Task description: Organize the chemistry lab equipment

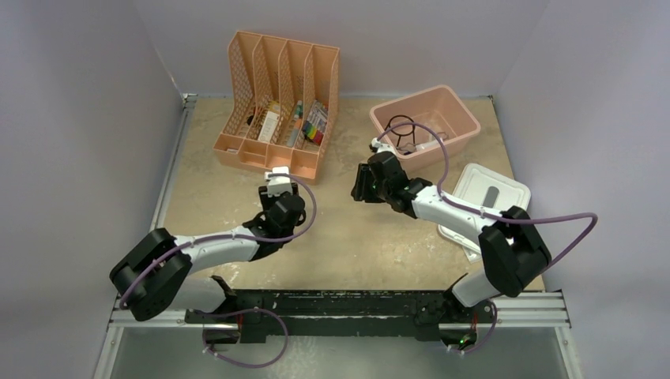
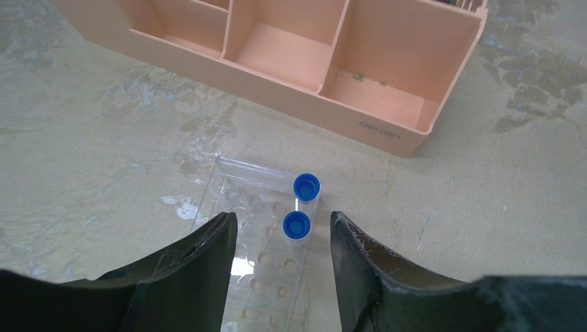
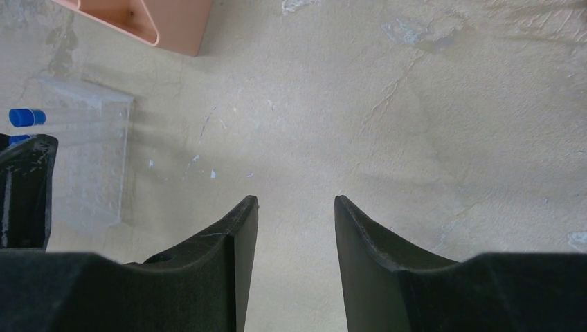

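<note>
**Desk:** Left side, state and position?

**Operator:** I see the left gripper [image 2: 282, 220] spread, pinching nothing. Its fingers [image 2: 208, 259] straddle the clear tube rack [image 2: 232, 190]; two blue-capped tubes [image 2: 306, 187] stand upright in the rack's right-hand column, and the nearer cap sits between the fingertips. I cannot tell whether either finger touches the rack. At 12 o'clock from the rack is the peach organizer [image 2: 374, 121]; a strip of bare table [image 1: 355, 245] separates the rack's far edge from the organizer's front wall.

**Desk:** Right side?

**Operator:** The right gripper [image 3: 296, 204] is spread with nothing in it, over bare tabletop. In its wrist view the rack lies at 9 o'clock, well apart, and the organizer's corner at 11.

**Desk:** Room to move?

**Operator:** On the overhead view, open tabletop runs between the two grippers and down towards 6 o'clock. The pink tub [image 1: 466, 118] sits at 1 o'clock near the far edge with the black wire ring [image 1: 401, 126] inside; the white lid [image 1: 506, 189] lies at 3 o'clock by the right edge, beside the right arm.
</note>
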Motion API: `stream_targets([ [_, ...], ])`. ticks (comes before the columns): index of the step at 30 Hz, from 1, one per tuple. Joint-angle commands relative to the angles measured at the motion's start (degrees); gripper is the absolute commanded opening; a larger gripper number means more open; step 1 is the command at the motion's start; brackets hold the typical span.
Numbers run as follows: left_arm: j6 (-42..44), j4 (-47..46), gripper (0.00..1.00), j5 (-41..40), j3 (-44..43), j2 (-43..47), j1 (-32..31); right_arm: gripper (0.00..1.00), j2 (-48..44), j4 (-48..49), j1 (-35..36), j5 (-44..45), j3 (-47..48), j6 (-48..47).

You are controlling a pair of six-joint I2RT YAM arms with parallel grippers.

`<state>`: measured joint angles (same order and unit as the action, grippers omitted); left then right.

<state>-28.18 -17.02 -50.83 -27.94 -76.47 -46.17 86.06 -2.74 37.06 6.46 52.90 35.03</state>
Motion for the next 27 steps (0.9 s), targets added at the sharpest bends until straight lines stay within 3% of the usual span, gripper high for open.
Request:
stream_targets([
  [1, -2.11, 2.76, 0.57, -1.61, -4.89, 4.95, -0.13, 0.47, -3.02, 0.57, -0.23, 0.55, -0.57, -0.28],
  [7, -3.58, 11.14, 0.71, -0.93, -10.59, 10.24, -0.10, 0.47, -4.95, 0.10, -0.20, 1.36, -0.51, -0.91],
  [14, -4.97, 22.09, 0.71, -0.33, -19.88, 12.29, 0.12, 0.48, -7.93, -5.18, -0.27, 8.30, 1.48, -2.16],
  [18, -3.35, 24.39, 0.70, 7.02, -25.30, 12.09, 0.16, 0.53, -11.09, -12.09, -1.21, 17.48, 3.25, -2.66],
  [22, -1.25, 25.75, 0.70, 19.64, -30.80, 10.84, 0.15, 0.63, -15.11, -15.56, -7.34, 19.86, 0.78, -3.86],
  [27, -0.04, 25.77, 0.71, 28.05, -35.28, 9.00, 0.15, 0.64, -17.27, -22.82, -15.58, 24.11, 0.36, -1.83],
])
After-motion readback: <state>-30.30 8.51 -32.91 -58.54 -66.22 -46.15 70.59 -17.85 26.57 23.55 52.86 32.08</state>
